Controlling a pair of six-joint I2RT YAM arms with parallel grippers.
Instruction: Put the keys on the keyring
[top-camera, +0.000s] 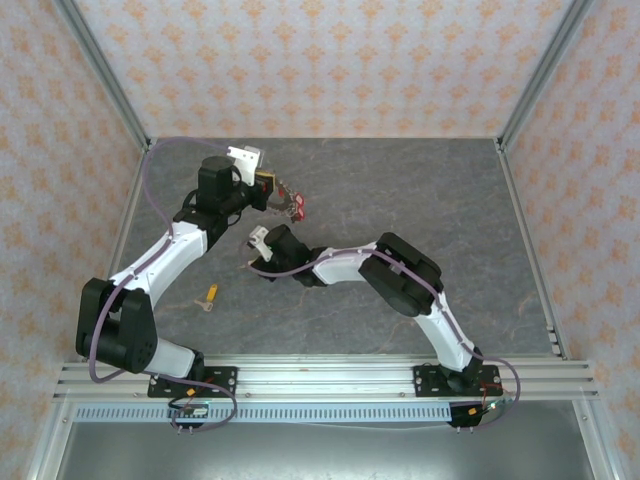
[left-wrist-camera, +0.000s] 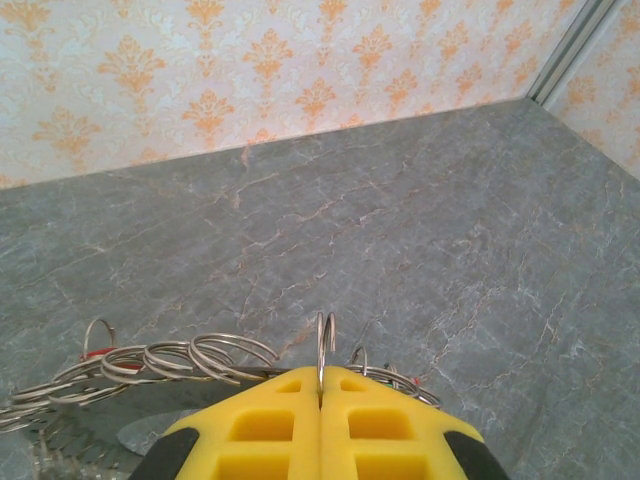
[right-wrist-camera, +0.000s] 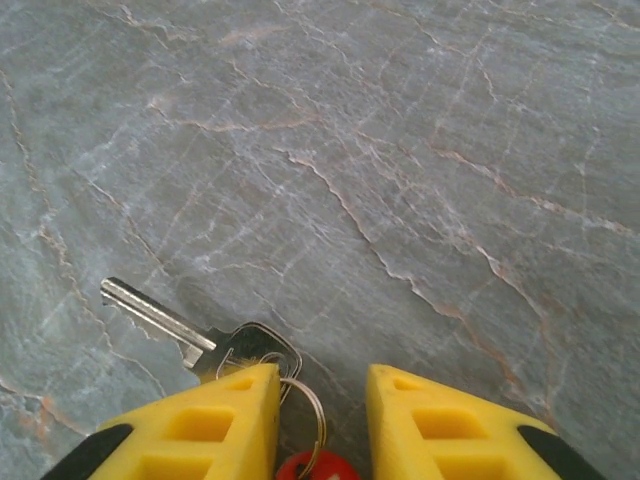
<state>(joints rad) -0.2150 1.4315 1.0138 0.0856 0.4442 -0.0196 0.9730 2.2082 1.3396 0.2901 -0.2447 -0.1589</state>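
My left gripper (left-wrist-camera: 322, 372) is shut on a thin upright wire loop (left-wrist-camera: 325, 340) of the keyring (top-camera: 283, 196), held well above the table at the back left. More wire loops (left-wrist-camera: 190, 355) fan out to its left, and red-headed keys (top-camera: 298, 209) hang from the bunch. My right gripper (right-wrist-camera: 320, 375) is open, low over the table just in front of the left one. A silver key (right-wrist-camera: 158, 318) lies at its left fingertip (right-wrist-camera: 240, 395). That key's small split ring (right-wrist-camera: 312, 410) and red tag (right-wrist-camera: 320, 468) sit between the fingers.
A yellow-headed key (top-camera: 210, 294) lies alone on the grey marbled table (top-camera: 450, 200), near the left arm's elbow. Patterned walls and metal frame posts close in the back and both sides. Open tabletop stretches to the right of both grippers.
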